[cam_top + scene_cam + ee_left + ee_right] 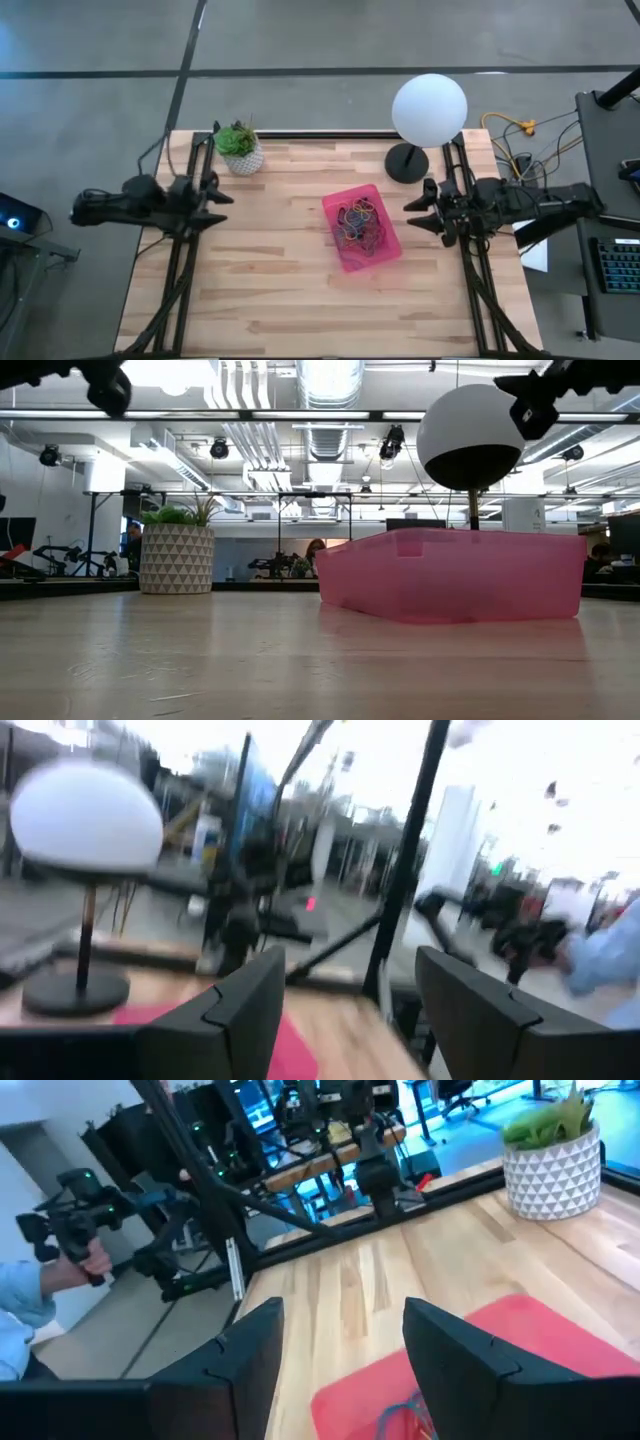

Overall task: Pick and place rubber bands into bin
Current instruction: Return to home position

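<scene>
The pink bin (362, 228) sits on the wooden table right of centre, with a tangle of coloured rubber bands (360, 222) lying inside it. In the low view the bin (452, 574) stands on its flat base. My left gripper (222, 204) hovers open over the table's left edge, fingers pointing toward the bin, nothing between them (345, 990). My right gripper (412, 214) hovers open over the right edge, just right of the bin, also with nothing between its fingers (343, 1342); the bin's rim (500, 1342) shows beyond them.
A white potted plant (240, 150) stands at the far left of the table. A lamp with a white globe (428, 108) and black base (406, 162) stands at the far right, close to my right arm. A person's hand (85, 1255) holds a controller beyond the table.
</scene>
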